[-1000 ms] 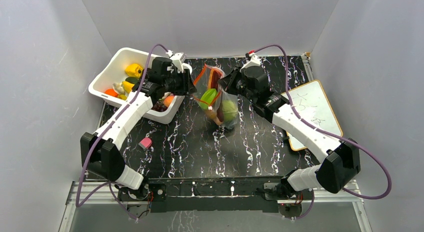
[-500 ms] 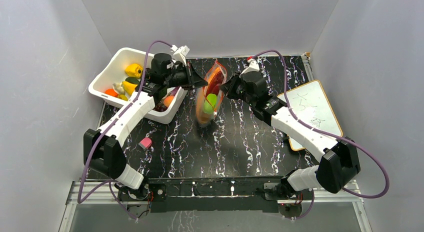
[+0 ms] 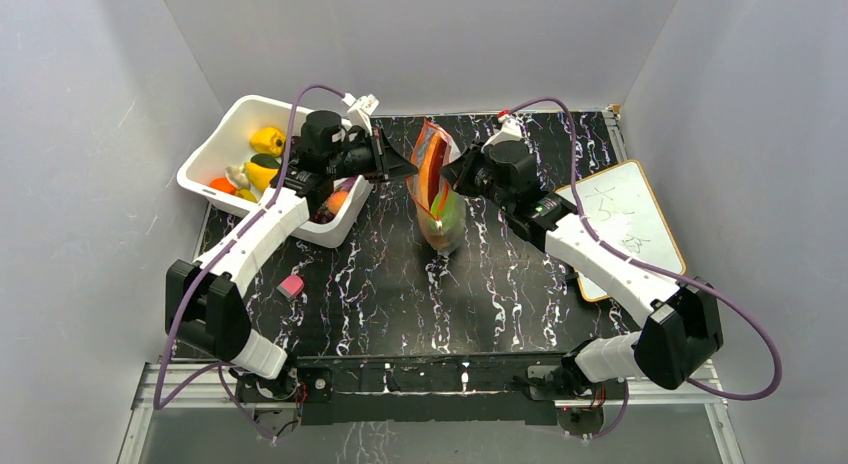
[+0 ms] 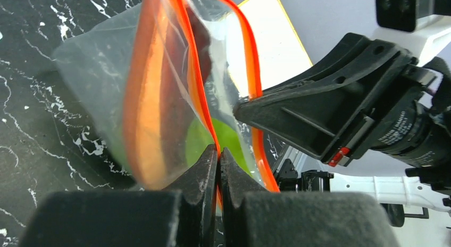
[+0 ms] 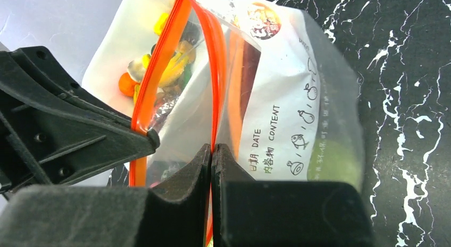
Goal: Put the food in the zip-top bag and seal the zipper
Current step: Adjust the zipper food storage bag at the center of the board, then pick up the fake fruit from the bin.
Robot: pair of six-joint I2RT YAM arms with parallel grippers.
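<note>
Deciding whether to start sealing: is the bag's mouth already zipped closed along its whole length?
No; the zipper shows as two red-orange strips standing apart at the mouth of the zip-top bag.

The black fingers of our right gripper (image 5: 212, 151) are pressed together on one side of the red-orange zipper strip (image 5: 215, 55) of the crinkly clear plastic zip-top bag (image 5: 282, 98), whose mouth stands parted. From the left, the left gripper (image 5: 150, 136) pinches the other side. We see a white printed label on the bag and a green toy piece (image 5: 332, 162) inside. To the left of it, a white plastic bin (image 5: 111, 55) holds yellow and orange toy pieces (image 5: 127, 84). The black white-veined tabletop (image 5: 409, 87) lies to the right.
</note>
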